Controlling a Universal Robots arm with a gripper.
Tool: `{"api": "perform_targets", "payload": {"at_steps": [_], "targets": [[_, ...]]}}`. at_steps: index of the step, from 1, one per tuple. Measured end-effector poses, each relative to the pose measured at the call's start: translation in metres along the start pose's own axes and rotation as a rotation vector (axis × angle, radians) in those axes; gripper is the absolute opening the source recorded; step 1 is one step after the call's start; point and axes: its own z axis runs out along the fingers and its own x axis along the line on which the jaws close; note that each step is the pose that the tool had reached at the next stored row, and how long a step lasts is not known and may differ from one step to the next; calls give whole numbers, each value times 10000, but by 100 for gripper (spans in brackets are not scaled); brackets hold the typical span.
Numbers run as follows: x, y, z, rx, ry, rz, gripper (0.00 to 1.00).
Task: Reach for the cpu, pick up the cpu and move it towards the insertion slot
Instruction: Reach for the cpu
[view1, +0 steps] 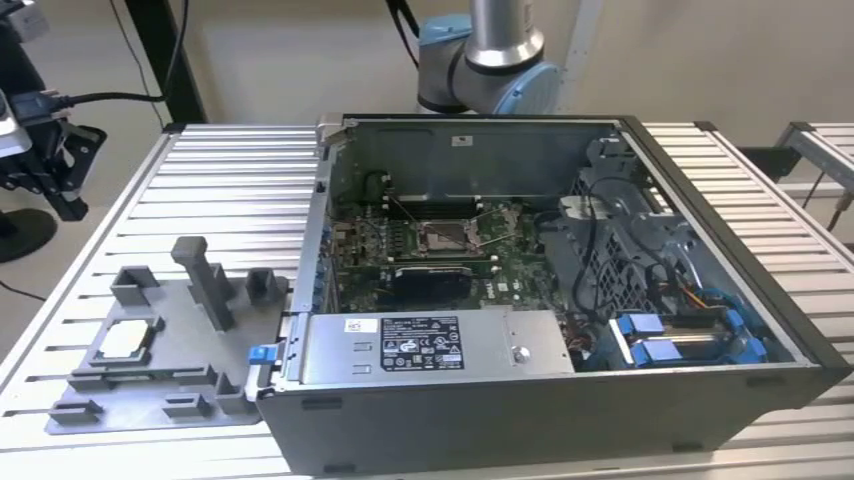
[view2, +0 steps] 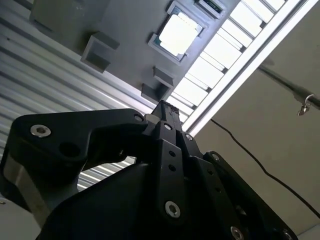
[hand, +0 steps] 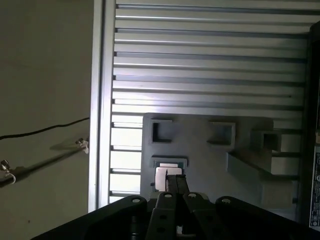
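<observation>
I see the cpu (view1: 123, 340) as a thin flat square with a pale, silver-white face. In the second wrist view that face (view2: 176, 34) glares bright under the light. It lies flat and face up in a framed recess of the grey fixture plate (view1: 140, 412), which sits on the slatted table (view1: 227, 180) at the exterior view's left of the open computer case (view1: 534, 400). Being square, the chip has no long axis that I can make out, and its edges run parallel to the walls of its recess.

In both wrist views I have the gripper (hand: 176, 177) hanging above the fixture plate, clear of the chip and holding nothing. Its fingertips appear pressed together, with no gap between them that I can see. In the first wrist view the fingertips cross in front of the cpu (hand: 161, 179) and hide part of it. In the second wrist view the gripper (view2: 164, 106) tip stands apart from the chip, so I get the whole face and the dark border around it.

The exterior view gives me the insertion slot (view1: 447, 236). It is a square socket with a shiny metal frame and a dark centre, lying flat on the green board inside the case. It is well apart from the cpu, with the case wall between them. The arm (view1: 487, 55) rises behind the case.
</observation>
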Motion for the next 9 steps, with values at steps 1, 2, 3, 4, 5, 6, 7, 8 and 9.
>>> {"api": "perform_targets", "payload": {"at_steps": [1, 2, 3, 4, 5, 6, 7, 8, 9], "targets": [[0, 0, 0, 0, 0, -1, 0], [0, 0, 0, 0, -1, -1, 0], [1, 0, 0, 0, 0, 0, 0], [2, 0, 0, 0, 0, 0, 0], [2, 0, 0, 0, -1, 0, 0], [2, 1, 0, 0, -1, 0, 0], [2, 0, 0, 0, -1, 0, 0], [3, 0, 0, 0, 0, 0, 0], [3, 0, 0, 0, 0, 1, 100]]}}
